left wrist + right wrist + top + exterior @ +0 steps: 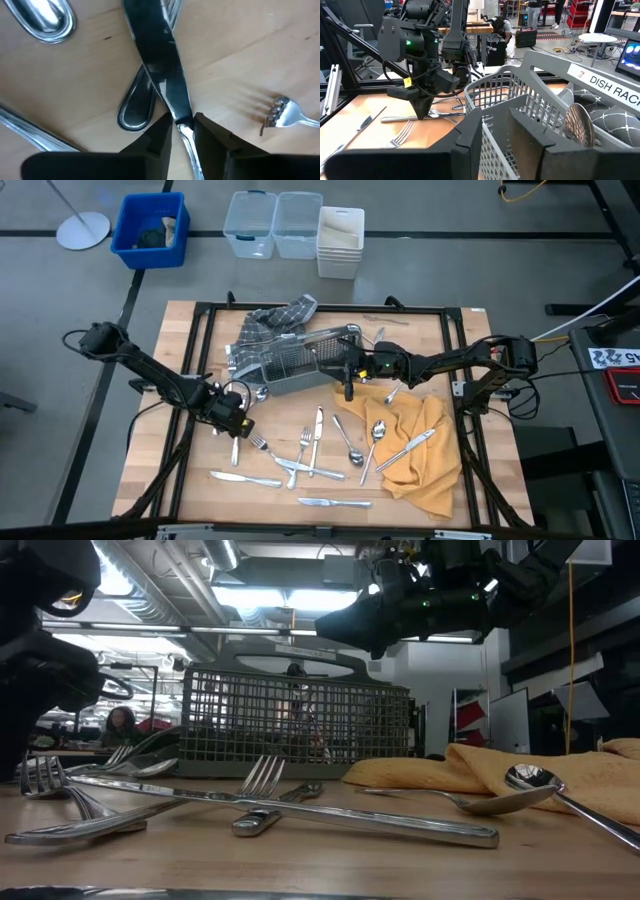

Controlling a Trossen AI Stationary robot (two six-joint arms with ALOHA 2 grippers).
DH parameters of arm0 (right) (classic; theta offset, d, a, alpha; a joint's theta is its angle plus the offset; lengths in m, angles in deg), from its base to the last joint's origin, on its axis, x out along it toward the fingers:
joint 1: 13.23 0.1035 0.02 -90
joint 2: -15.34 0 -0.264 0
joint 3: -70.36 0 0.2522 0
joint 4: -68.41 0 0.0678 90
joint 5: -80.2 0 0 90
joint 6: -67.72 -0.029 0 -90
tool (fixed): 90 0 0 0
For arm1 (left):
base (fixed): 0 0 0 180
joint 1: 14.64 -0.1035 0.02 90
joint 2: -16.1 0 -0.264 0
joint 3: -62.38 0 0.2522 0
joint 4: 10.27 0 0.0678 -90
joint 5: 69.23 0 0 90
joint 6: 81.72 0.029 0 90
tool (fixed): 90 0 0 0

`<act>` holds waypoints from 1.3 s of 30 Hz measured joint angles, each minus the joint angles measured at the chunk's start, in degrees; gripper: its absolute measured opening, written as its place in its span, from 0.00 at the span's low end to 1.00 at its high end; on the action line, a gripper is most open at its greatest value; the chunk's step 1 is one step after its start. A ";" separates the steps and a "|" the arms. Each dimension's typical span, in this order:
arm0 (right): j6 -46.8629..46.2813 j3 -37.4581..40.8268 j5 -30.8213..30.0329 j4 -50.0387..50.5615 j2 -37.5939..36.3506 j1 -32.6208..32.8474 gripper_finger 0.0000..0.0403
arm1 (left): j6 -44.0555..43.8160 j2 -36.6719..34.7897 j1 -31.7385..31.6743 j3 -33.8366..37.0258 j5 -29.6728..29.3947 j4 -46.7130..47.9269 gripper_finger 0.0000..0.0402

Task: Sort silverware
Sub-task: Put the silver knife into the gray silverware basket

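Note:
Several silver forks, spoons and knives (310,450) lie flat on the wooden table; some lie on a yellow cloth (425,465). The grey wire-mesh caddy (295,360) stands at the table's middle, with a spoon (577,125) inside it. My left gripper (236,423) points down at the table's left, shut on a knife (155,45) that crosses another piece's handle (132,110). My right gripper (348,375) is at the caddy's right end, part open above its wall. My left gripper pinches the knife between its two fingers where blade meets handle (183,122). The fingers come from above, pointing down, and lie across the knife. The knife lies over another piece's handle; whether it is lifted clear of the table I cannot tell. My right gripper is held level near the caddy's top at its right end, with nothing between its fingers. It comes from the table's right side. In the low view the caddy (300,720) stands upright with its bottom on the table.
A grey checked cloth (275,320) lies behind the caddy. A fork (282,112) lies close to the held knife, and a spoon (45,17) on its other side. Plastic bins (290,225) stand on the floor beyond the far edge.

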 joint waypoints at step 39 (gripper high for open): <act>-0.01 -0.01 0.00 -0.04 0.00 0.00 0.24 | 5.91 1.17 0.13 -4.08 5.03 13.41 0.11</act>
